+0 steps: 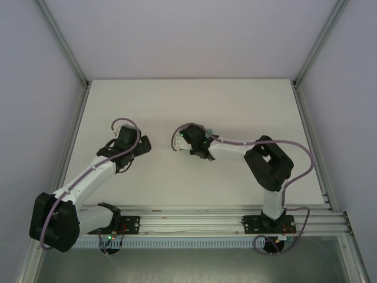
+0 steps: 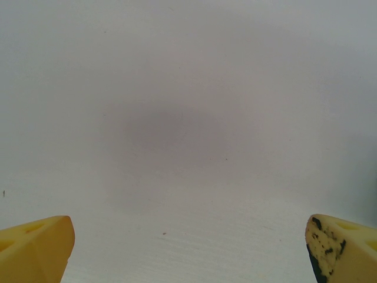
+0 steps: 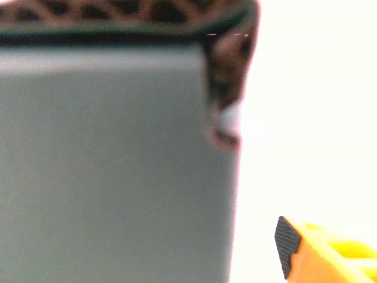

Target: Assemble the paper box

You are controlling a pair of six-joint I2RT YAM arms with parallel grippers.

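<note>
The paper box [image 3: 112,171] is teal-green card, very close and blurred, covering the left and middle of the right wrist view. In the top view a small teal corner of the box [image 1: 208,131] sticks out beside my right gripper [image 1: 197,147] near the table's middle. My right gripper [image 3: 177,253] is open: its right fingertip [image 3: 291,244] stands apart from the card's edge, and the card hides its left finger. My left gripper [image 2: 188,247] is open over bare table with nothing between its yellow fingers [image 2: 35,247]. In the top view the left gripper [image 1: 138,147] hangs left of centre.
The white table [image 1: 188,106] lies between white walls with metal frame posts [image 1: 65,44] at both sides. An aluminium rail [image 1: 194,221] holding the arm bases runs along the near edge. A dark patterned band [image 3: 118,17] crosses the top of the right wrist view.
</note>
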